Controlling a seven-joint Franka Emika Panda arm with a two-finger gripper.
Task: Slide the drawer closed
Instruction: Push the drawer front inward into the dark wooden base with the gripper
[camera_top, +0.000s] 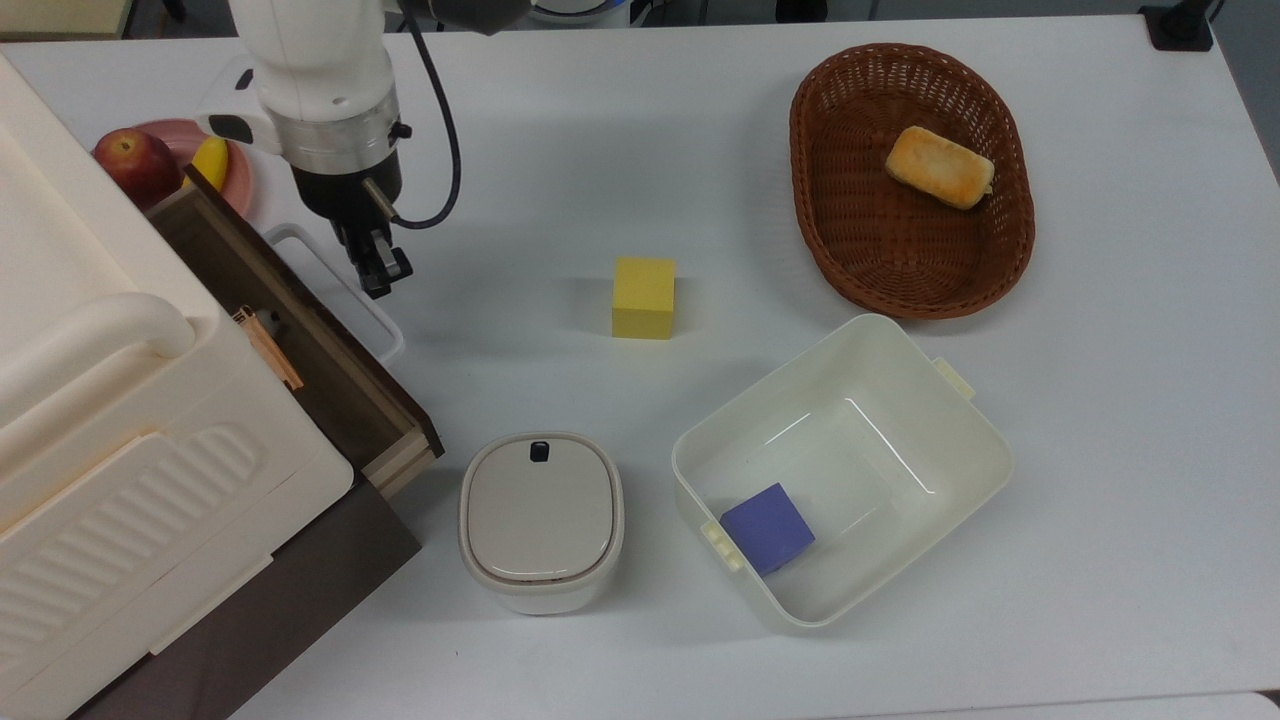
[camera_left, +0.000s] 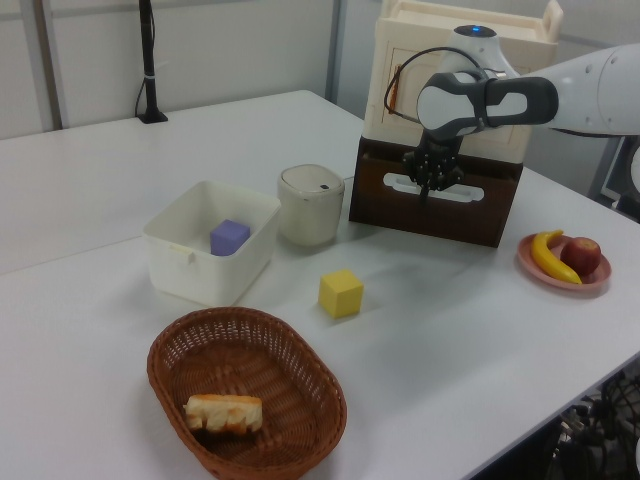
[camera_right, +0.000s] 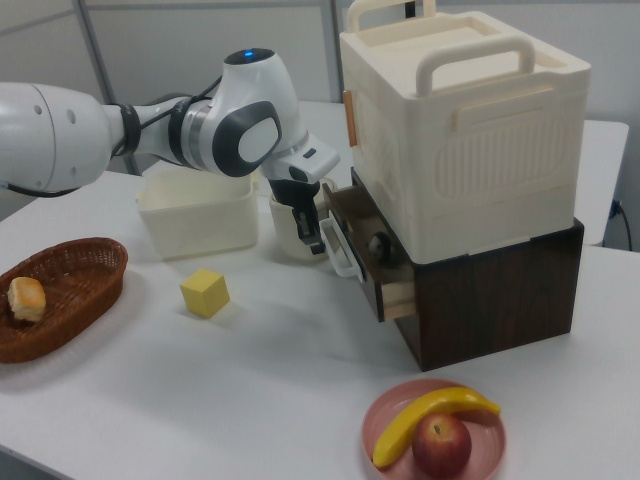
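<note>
I see a white surface (camera_left: 120, 150) under even light, pale wall panels (camera_left: 230, 45) at the far side, a black post (camera_left: 149, 60) clamped there.

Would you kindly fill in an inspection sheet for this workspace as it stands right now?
Surface: white table, no spills seen.
Job's things: shallow light-wood drawer with dark brown front and white loop handle, partly open, a small figure inside in the right view.
Clutter: yellow cube; brown wicker basket holding a bread piece; cream open plastic bin holding a purple block; cream lidded pot; pink plate with banana and apple.
Grippers: gripper at the handle, fingers close together.
Cables: black cable looping off the wrist.
Surroundings: cream ribbed cabinet body on a dark base; wall panels behind.
</note>
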